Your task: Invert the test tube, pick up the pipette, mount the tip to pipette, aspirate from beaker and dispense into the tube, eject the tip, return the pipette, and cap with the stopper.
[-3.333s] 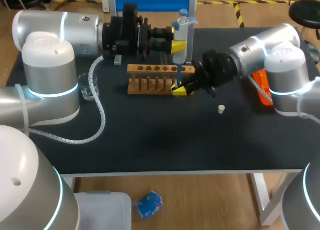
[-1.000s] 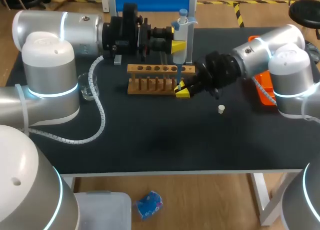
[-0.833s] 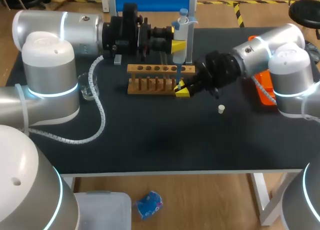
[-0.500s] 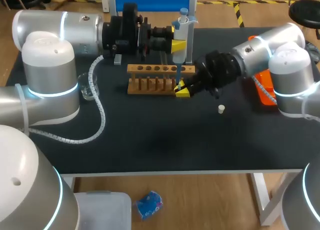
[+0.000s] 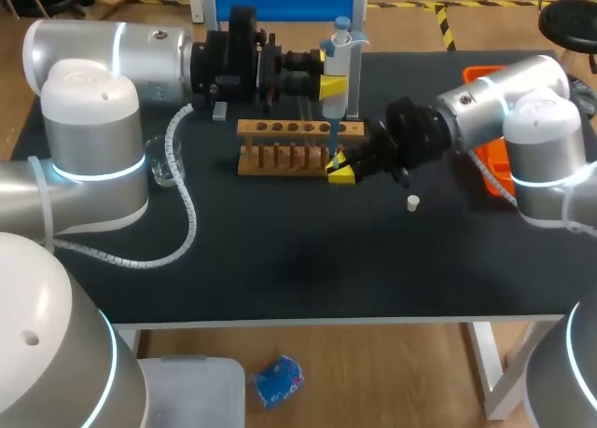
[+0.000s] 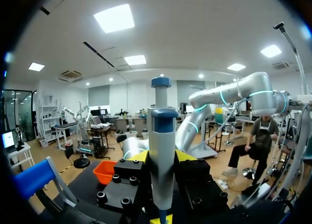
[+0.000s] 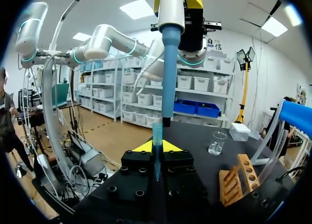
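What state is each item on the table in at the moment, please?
Pipette, upright, clamped in left jaws, no tip on it yet.
Tip, upright in right jaws, just below the pipette nozzle.
Stopper, lying loose on the table.
Beaker, upright, untouched.

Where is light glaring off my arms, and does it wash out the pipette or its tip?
Head view: bright highlights sit on the silver shells of the left arm and right arm; the pipette in the left gripper reads plainly. Right wrist view: the pipette tip in the right gripper is evenly lit, without glare. Left wrist view: no glare on the pipette.
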